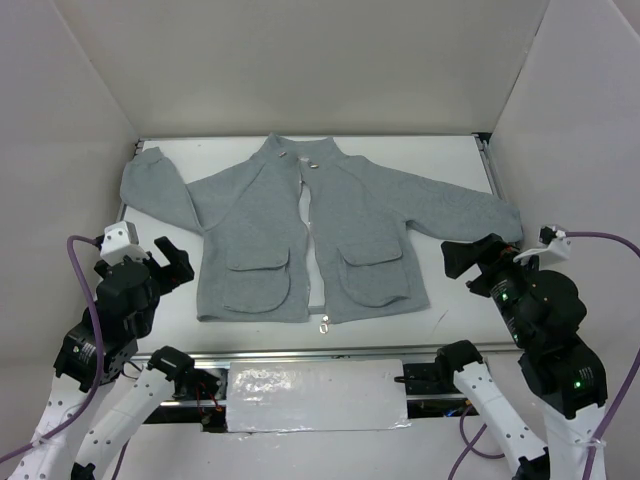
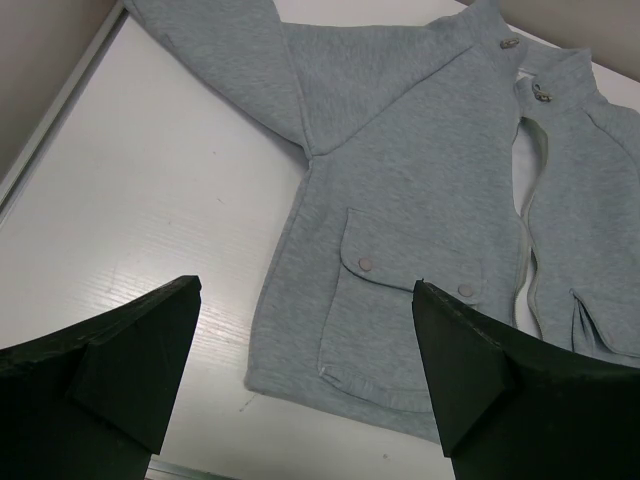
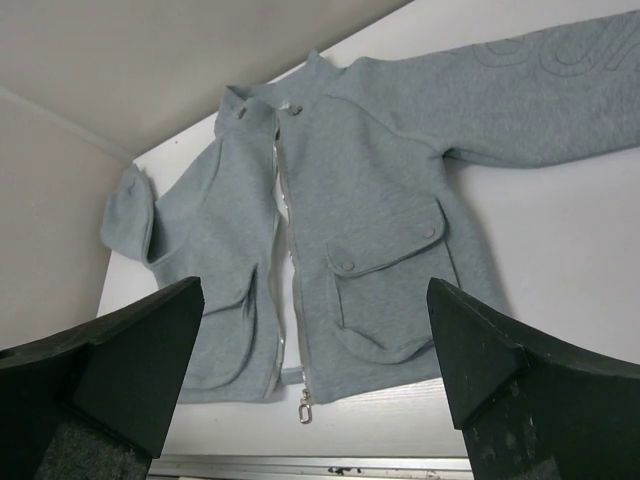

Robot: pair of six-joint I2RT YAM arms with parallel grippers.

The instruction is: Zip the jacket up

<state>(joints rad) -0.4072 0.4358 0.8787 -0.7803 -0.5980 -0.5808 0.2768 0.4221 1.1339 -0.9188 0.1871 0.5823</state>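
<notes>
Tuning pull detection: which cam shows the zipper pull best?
Right wrist: the zipper pull lies close-up and unobstructed. Top external shows it only as a tiny glint. Left wrist misses it, showing just the upper zipper.

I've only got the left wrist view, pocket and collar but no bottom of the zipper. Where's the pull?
Observer: The pull lies at the centre of the jacket bottom hem, just past the edge.
Operator: Right pincer holding anything?
Observer: No, the right pincer is open and empty.
Operator: And the other sleeve?
Observer: The right-side sleeve lies stretched out flat, cuff near that pincer.
</notes>
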